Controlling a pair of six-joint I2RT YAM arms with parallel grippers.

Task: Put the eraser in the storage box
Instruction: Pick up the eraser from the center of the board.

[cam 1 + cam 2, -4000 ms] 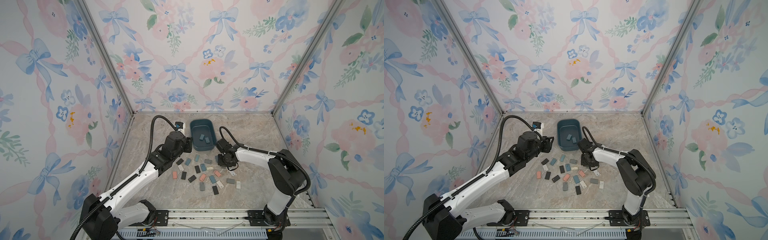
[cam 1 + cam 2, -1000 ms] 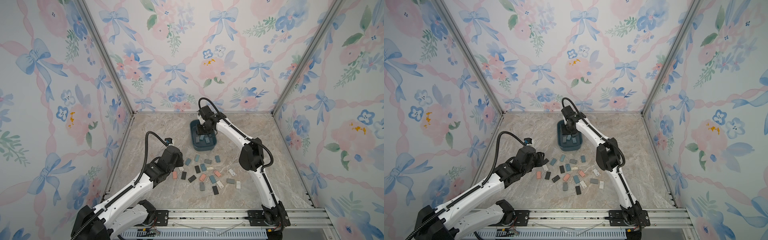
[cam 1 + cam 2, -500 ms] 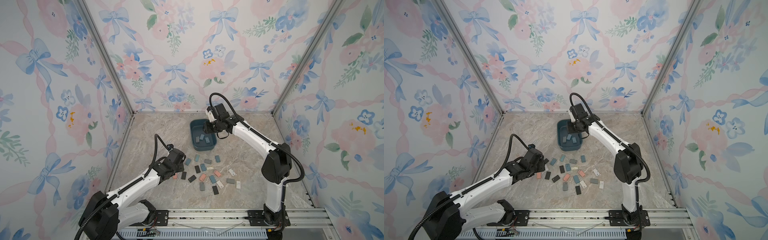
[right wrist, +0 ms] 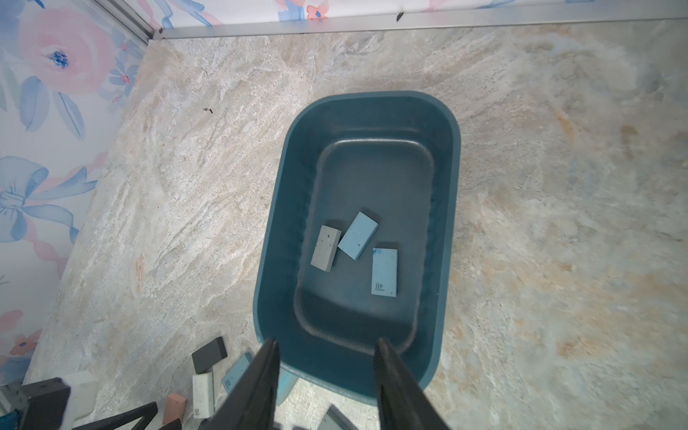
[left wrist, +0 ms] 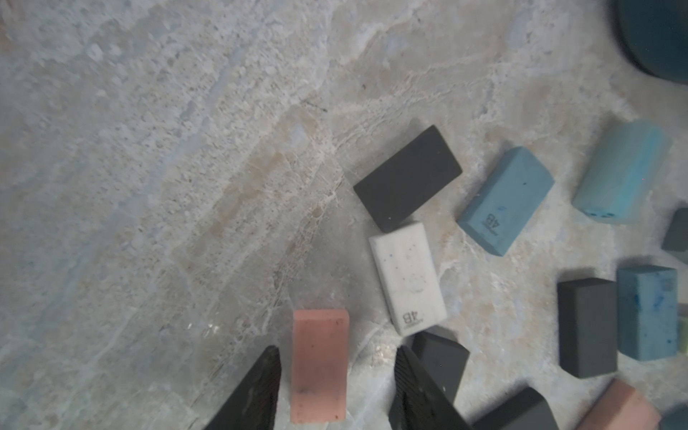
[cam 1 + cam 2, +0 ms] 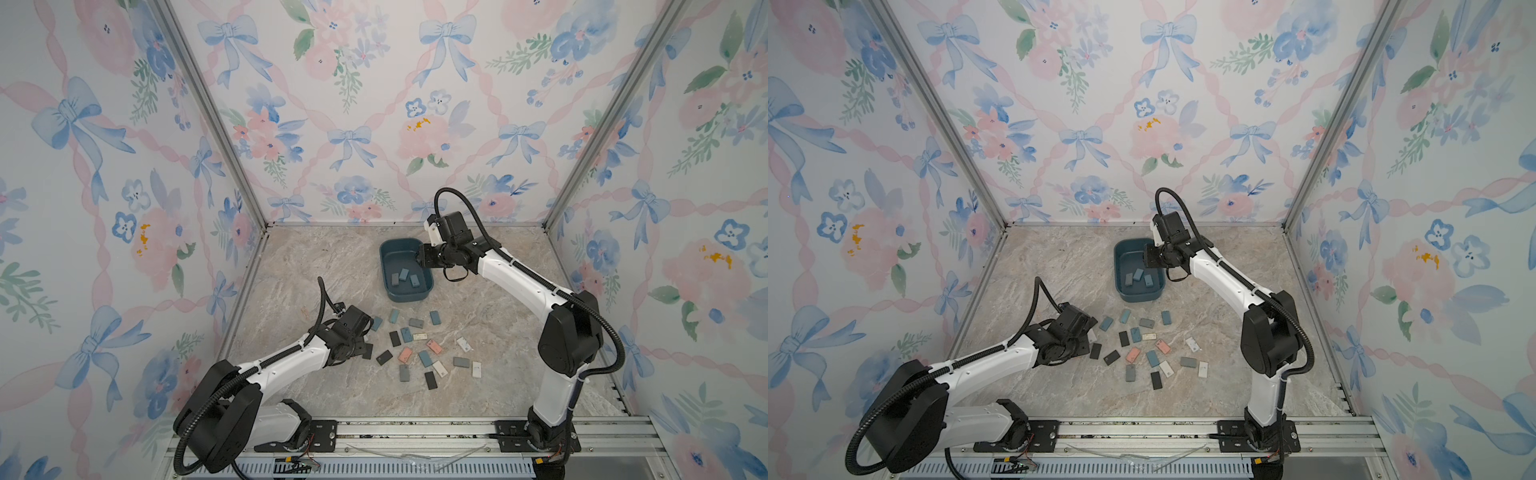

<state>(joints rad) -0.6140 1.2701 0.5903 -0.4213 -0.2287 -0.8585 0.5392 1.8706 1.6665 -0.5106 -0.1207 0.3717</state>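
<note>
A pink eraser [image 5: 320,365] is being straddled, ungripped, by the part-open left hand [image 5: 337,350] toward the tabletop's [image 5: 149,186] left edge. The right hand [image 4: 327,342], open and empty, is being held over the storage box [image 4: 445,238] near the back edge.

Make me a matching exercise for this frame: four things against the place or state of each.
Things
1. pink rectangular rubber eraser
2. grey rectangular rubber eraser
3. white speckled rubber eraser stamped 4B
4. right gripper

Places or states
A. open and empty, by the rim of the dark teal plastic storage box
B. on the marble-look table, beside a black eraser
C. on the table between the fingers of the open left gripper
D. lying inside the storage box

Pairs: 1-C, 2-D, 3-B, 4-A
</note>
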